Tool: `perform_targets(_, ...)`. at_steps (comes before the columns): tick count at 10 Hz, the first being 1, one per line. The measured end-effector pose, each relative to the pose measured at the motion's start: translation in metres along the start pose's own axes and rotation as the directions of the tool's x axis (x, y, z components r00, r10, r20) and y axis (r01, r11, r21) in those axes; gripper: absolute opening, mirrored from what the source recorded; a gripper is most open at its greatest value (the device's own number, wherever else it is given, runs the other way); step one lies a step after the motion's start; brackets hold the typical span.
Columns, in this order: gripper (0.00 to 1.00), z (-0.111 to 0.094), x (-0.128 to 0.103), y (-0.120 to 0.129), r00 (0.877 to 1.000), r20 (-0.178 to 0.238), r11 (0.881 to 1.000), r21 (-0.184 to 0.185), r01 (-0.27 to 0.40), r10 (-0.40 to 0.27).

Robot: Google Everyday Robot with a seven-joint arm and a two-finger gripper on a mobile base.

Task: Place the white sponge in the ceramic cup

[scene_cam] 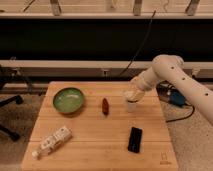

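wooden table (95, 152) nearest you carries the bottle (52, 141) and black phone (135, 139), then the green bowl (68, 99), and farther right your gripper (134, 93) sits atop the ceramic cup (131, 105), white sponge (130, 96) apparently at its mouth, grip impossible to tell, so release likely remains.

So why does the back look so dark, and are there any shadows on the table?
Camera view: light seems to come from overhead; the wooden table is evenly bright, the strip behind it black; a faint shadow hugs the green bowl; the pale gripper, over the ceramic cup toward the picture's right, merges with it.
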Motion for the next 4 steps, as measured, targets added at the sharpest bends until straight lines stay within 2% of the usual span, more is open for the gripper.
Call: perform_targets(4, 0.80, -0.0063, -0.0047, -0.0027, 0.999, 0.042, 1.000, 0.019, 0.006, -0.007)
